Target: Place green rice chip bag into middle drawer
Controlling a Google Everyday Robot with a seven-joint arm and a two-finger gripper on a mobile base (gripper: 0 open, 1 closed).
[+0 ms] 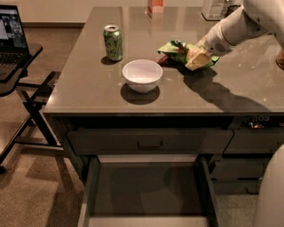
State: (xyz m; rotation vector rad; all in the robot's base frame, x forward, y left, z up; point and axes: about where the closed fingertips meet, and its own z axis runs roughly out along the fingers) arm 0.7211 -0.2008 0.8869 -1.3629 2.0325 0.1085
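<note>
Desk (84, 91): grey, glossy top, carrying the bowl, can, carton and bag; positions given from the white bowl (142, 75), which stands near the front edge.

Laptop (11, 33): far left of the bowl, off the desk, open on a black folding stand (26, 88); screen lit.

Green soda can (113, 42): upright, left of and behind the bowl, apart from it.

Orange carton (155, 5): well behind the bowl at the desk's far edge; only its base in view.

Green rice chip bag (174, 48): crumpled, lying on the desk right of and behind the bowl, near it, not touching.

Gripper (198, 59): right of and behind the bowl, down at the bag's right end, in contact with it; whether it is closed on the bag, cannot tell.

Arm (239, 29): white, reaching in from the upper right behind the bowl.

Shallow drawer with dark bar handle (149, 142): directly below the bowl, closed.

Middle drawer (146, 188): below the bowl, beneath the handled drawer, pulled open; flat grey interior showing.
</note>
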